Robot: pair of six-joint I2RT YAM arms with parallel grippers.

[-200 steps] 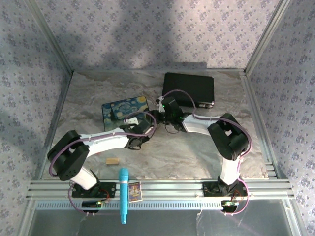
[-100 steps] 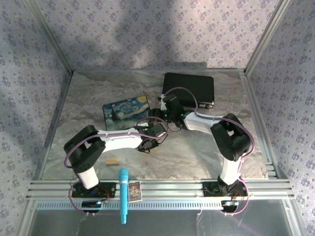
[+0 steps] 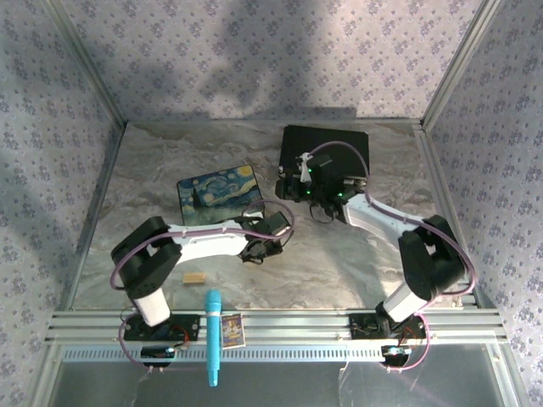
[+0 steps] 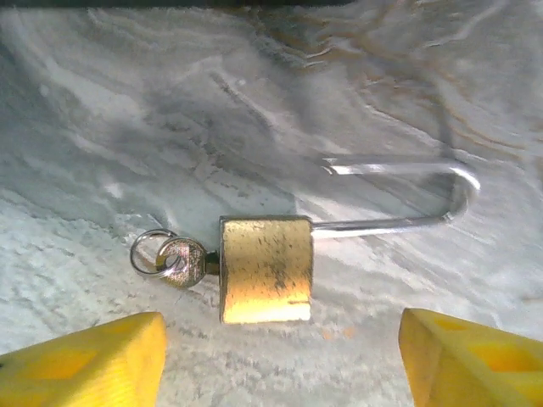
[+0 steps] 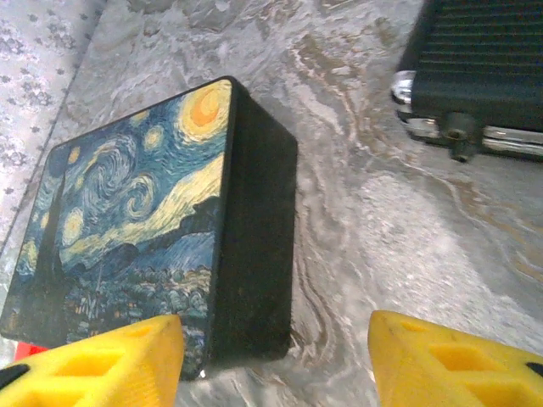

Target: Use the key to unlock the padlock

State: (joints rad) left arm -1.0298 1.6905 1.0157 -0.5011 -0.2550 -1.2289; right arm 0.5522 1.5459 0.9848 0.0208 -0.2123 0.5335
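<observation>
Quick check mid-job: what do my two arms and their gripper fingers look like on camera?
The left arm and right arm both have white links, bulky black joints and purple cables looping alongside. A green light glows at the right wrist. The fingers are yellow wedge-shaped blocks with recessed pockets.

Overhead view evenly lit; soft shadows across rear wall (image 3: 254,34). Glare on padlock shackle (image 4: 390,167); yellow fingertips (image 4: 85,365) blurred.

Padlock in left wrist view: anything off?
The shackle is sprung open: one leg sits in the padlock, the other end lies free on the table, clear of the brass. The key is in the keyhole. The lock lies flat inside the open left claw, untouched. No visible damage.
</observation>
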